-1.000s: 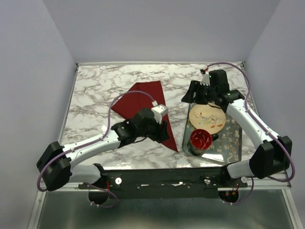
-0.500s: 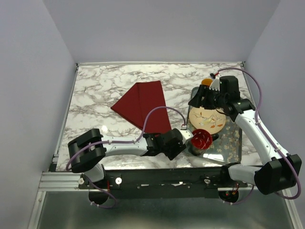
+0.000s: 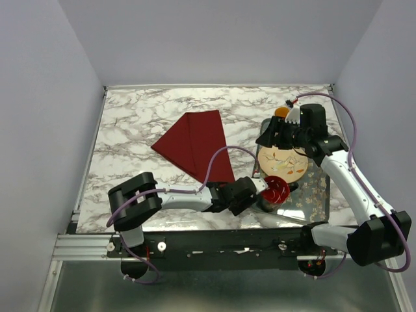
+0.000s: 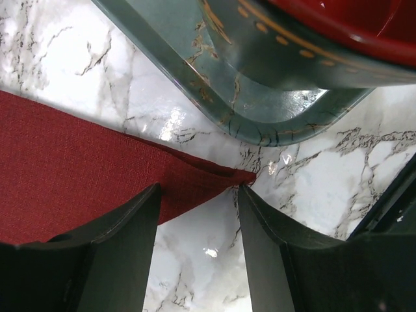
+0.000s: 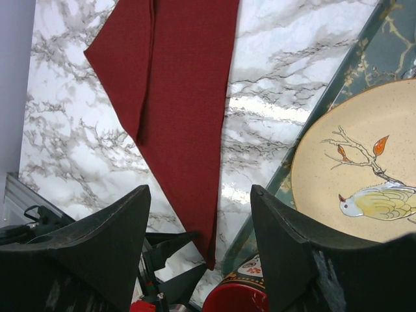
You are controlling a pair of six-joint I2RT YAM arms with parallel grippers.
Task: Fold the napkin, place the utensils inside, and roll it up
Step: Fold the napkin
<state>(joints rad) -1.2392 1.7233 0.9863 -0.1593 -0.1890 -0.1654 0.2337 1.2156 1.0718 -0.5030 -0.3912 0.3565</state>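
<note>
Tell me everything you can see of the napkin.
The napkin is a plain dark red woven cloth, folded into a long triangle, with one layer's edge showing as a seam along it. It lies flat on the marble table, left of the tray and apart from it. Its narrow near tip points toward the tray's corner and sits between the open fingers of the left gripper, which has not closed on it.

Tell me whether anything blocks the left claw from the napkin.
Nothing visible does: the open left claw hangs right over the near tip of the napkin. The tray lies just beyond, not touching it.
</note>
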